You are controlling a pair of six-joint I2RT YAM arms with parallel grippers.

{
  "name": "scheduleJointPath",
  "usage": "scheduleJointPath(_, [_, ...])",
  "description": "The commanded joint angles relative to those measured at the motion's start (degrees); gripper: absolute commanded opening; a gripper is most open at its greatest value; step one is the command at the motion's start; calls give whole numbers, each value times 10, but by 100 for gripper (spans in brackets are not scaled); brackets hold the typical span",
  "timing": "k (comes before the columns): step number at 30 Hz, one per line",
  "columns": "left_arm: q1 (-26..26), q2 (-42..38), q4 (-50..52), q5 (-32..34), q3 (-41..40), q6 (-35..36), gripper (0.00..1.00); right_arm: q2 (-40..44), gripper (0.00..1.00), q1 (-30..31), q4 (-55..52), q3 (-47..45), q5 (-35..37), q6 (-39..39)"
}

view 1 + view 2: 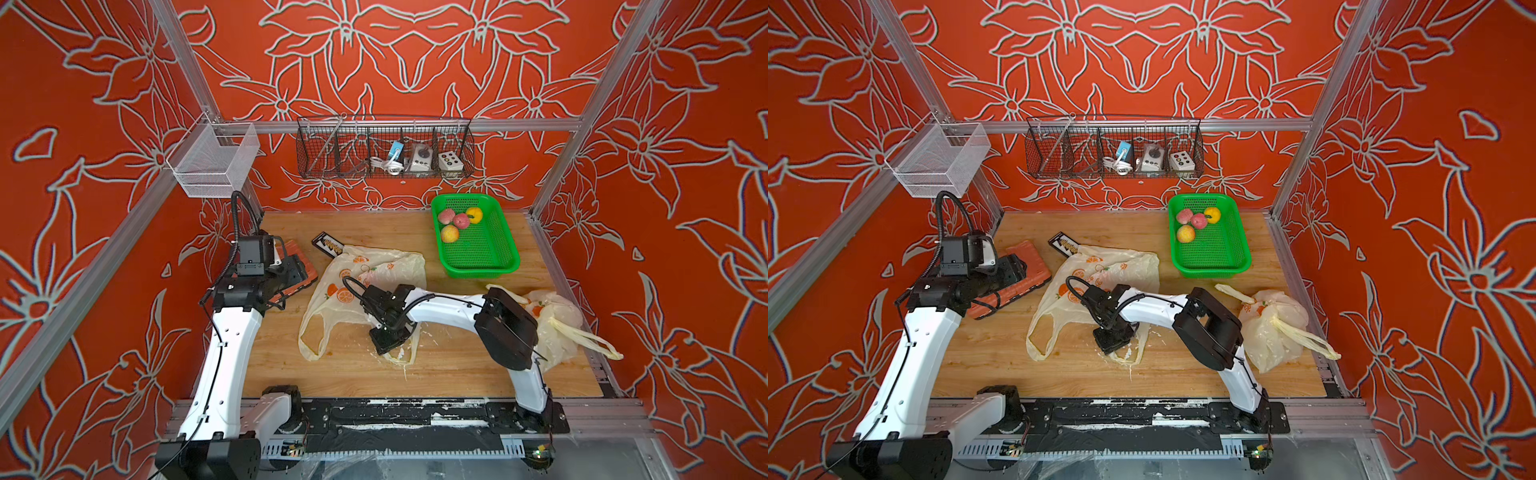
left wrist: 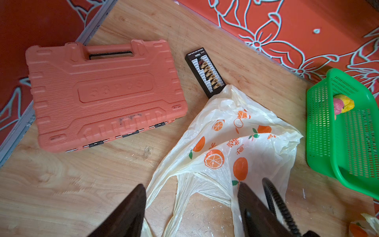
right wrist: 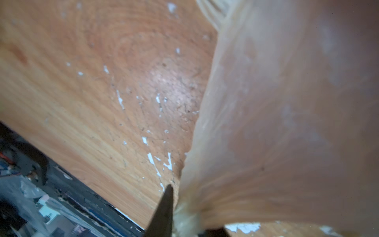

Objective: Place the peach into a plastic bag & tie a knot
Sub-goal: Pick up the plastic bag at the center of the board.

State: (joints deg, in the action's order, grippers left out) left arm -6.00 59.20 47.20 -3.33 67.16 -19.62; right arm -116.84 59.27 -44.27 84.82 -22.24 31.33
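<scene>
Peaches [image 1: 460,221] sit well away from both my grippers, beyond and to the right of the right one, clustered in the far corner of the green basket [image 1: 515,259]; now across from the left. My left gripper [image 2: 191,184] hangs over the near end of the orange tool case [image 2: 102,96], fingers spread wide with nothing between them. From its wrist view the flat plastic bag [image 2: 225,143] lies just ahead of the fingertips. A black connector board [image 2: 206,71] lies further out, one end touching the bag's far corner. One slack loop [image 1: 311,345] of the bag rests on the wooden table [image 1: 457,374] to the left of my right gripper [image 1: 387,347]. That gripper is down at the table on the bag's near side, pressed together on the other handle loop [image 1: 405,353] (its wrist view is blurred, but cream plastic bunches right at the fingertips). The basket stands apart from the bag. Furthest right, past the right arm's elbow, a second bag [image 1: 557,328] lies crumpled, a twisted strand of plastic trailing toward the table edge.
</scene>
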Motion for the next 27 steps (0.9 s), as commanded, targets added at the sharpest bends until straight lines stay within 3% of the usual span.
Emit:
scheduleJointPath(1, [-3, -16, 12, -15, 1, 10, 70, 72, 1, -43, 46, 11, -92, 21])
scheduleJointPath(4, [-3, -20, 5, -38, -7, 26, 72, 168, 0, -106, 100, -4, -185, 83])
scheduleJointPath(9, [5, -47, -39, -139, -18, 45, 78, 264, 0, -198, 184, 0, -297, 197])
scheduleJointPath(14, [27, -31, 7, -212, 40, 34, 78, 286, 0, -244, 350, 11, -324, 346])
scheduleJointPath(16, [77, -38, 3, -213, 32, 46, 79, 273, 0, -256, 390, 31, -337, 386])
scheduleJointPath(19, [160, -46, -11, -138, 26, 138, 83, 262, 0, -261, 374, 71, -350, 380])
scheduleJointPath(22, [167, -46, -45, -105, 30, 214, 85, 265, 0, -262, 370, 76, -357, 379])
scheduleJointPath(27, [183, 10, -117, -149, 43, 304, 87, 262, 0, -262, 366, 80, -382, 370])
